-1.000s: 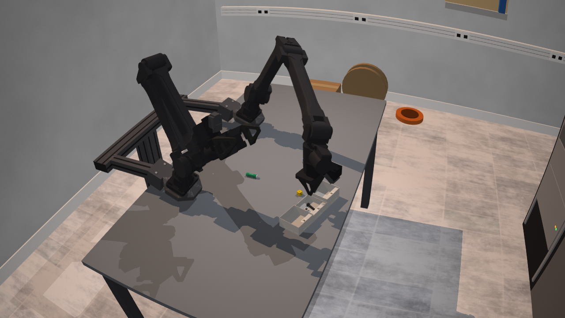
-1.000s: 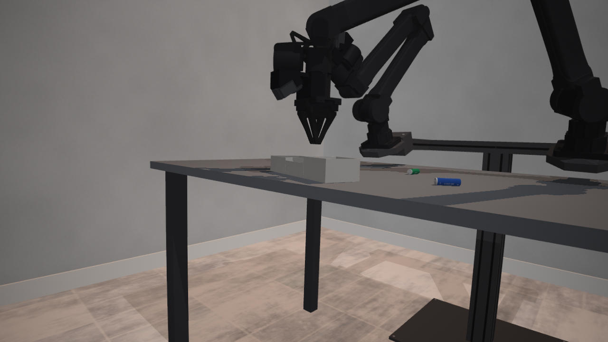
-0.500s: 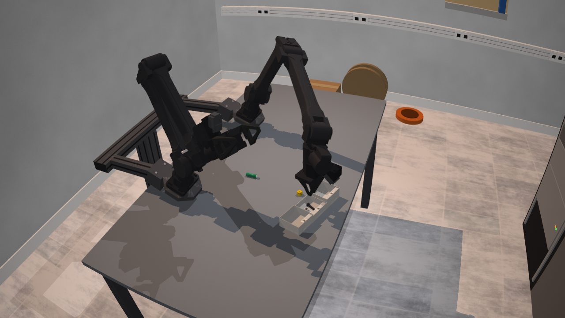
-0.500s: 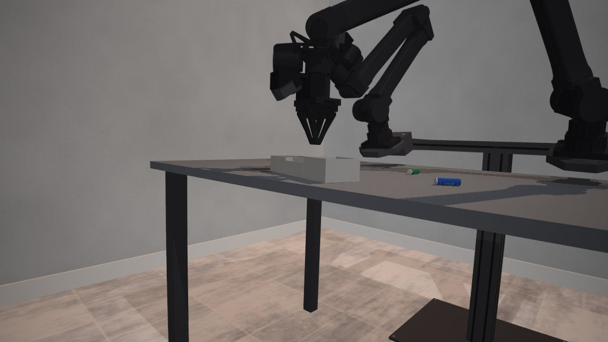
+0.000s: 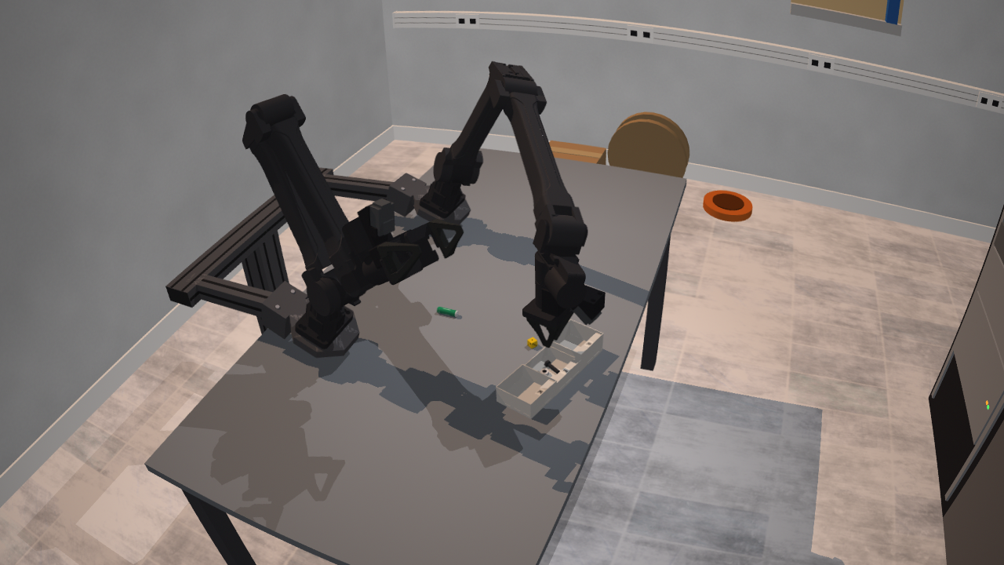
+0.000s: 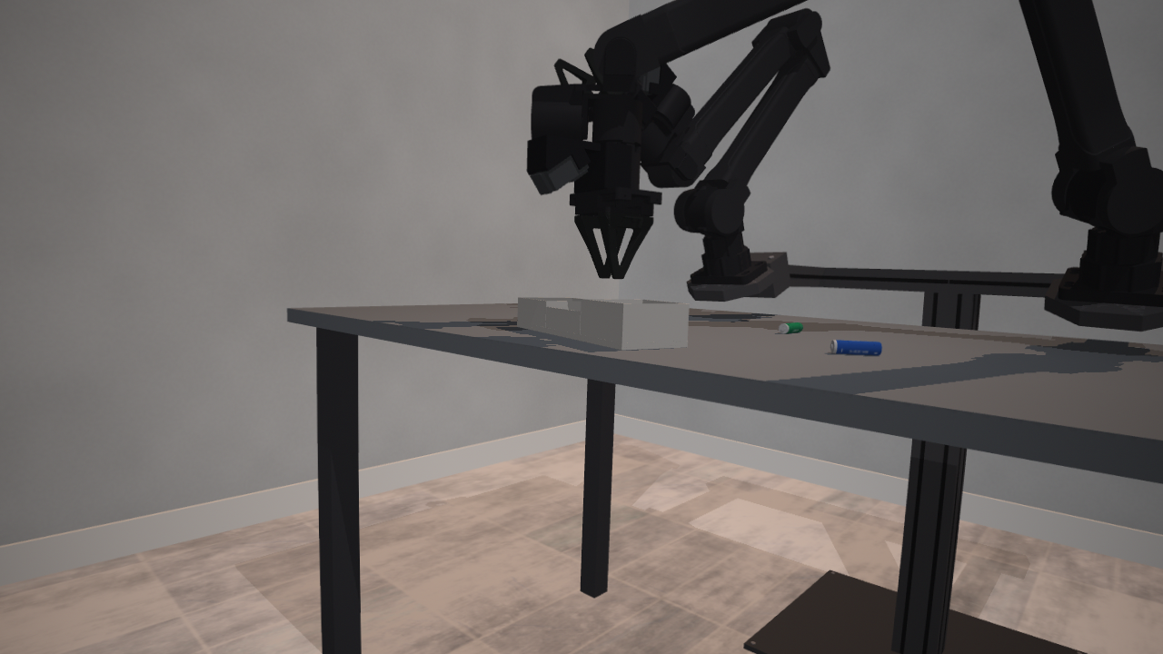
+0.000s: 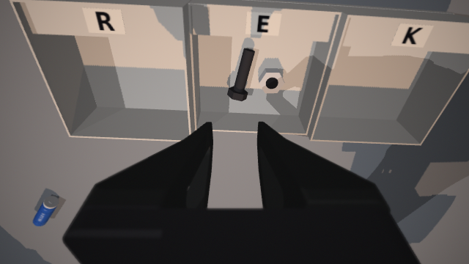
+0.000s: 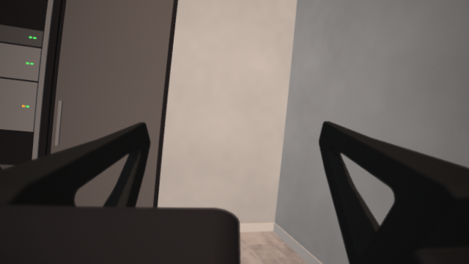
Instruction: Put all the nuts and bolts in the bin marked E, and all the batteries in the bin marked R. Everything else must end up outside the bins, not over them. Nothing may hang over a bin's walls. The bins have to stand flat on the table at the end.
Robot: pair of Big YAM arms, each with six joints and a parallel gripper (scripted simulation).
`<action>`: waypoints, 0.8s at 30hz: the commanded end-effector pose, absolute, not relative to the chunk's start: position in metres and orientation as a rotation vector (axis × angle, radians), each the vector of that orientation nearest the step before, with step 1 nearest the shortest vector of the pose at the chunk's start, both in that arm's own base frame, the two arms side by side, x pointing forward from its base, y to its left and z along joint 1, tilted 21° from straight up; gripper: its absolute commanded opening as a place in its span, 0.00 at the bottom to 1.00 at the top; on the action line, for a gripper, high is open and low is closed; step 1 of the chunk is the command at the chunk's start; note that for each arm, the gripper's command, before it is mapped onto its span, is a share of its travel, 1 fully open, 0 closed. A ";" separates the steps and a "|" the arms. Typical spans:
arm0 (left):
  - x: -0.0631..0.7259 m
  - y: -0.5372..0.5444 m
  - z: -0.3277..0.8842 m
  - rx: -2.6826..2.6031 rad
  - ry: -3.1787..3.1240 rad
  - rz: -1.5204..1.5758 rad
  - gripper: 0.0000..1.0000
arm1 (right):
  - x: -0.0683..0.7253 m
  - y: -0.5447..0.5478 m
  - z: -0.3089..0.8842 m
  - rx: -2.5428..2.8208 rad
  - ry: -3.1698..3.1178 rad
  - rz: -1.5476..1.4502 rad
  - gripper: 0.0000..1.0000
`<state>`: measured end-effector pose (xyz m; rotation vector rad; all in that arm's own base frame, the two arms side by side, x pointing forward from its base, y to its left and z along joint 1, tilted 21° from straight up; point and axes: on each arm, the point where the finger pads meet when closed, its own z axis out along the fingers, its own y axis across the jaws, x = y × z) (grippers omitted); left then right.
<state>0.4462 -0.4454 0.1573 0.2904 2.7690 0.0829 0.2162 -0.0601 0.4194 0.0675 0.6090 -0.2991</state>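
Inside bin E (image 5: 539,356) (image 6: 562,321) (image 7: 234,122), the bolt (image 5: 552,366) (image 7: 241,75) and nut (image 7: 271,83) are contained within the walls, as required. Above its near rim, the left jaws (image 5: 548,343) (image 6: 611,276) are held partly open, gripping nothing, probably for repositioning. The blue battery (image 6: 856,348) (image 7: 45,210) and green battery (image 5: 446,311) (image 6: 790,327) are left on the worktop with open approach room. The right jaws (image 5: 428,263) are spread wide, unloaded, well apart from the bins. Wall clearance should be maintained.
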 end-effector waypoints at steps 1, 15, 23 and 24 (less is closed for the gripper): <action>0.416 -0.448 0.169 0.082 2.752 0.001 0.28 | 0.211 -0.061 0.422 0.068 0.589 -0.304 1.00; 0.328 -0.415 0.133 -0.030 2.758 -0.021 0.28 | 0.211 -0.061 0.422 0.068 0.589 -0.304 1.00; 0.268 -0.392 0.110 -0.030 2.762 -0.020 0.28 | 0.211 -0.061 0.422 0.068 0.589 -0.304 1.00; 0.261 -0.390 0.108 -0.031 2.763 -0.020 0.28 | 0.211 -0.061 0.422 0.068 0.589 -0.304 1.00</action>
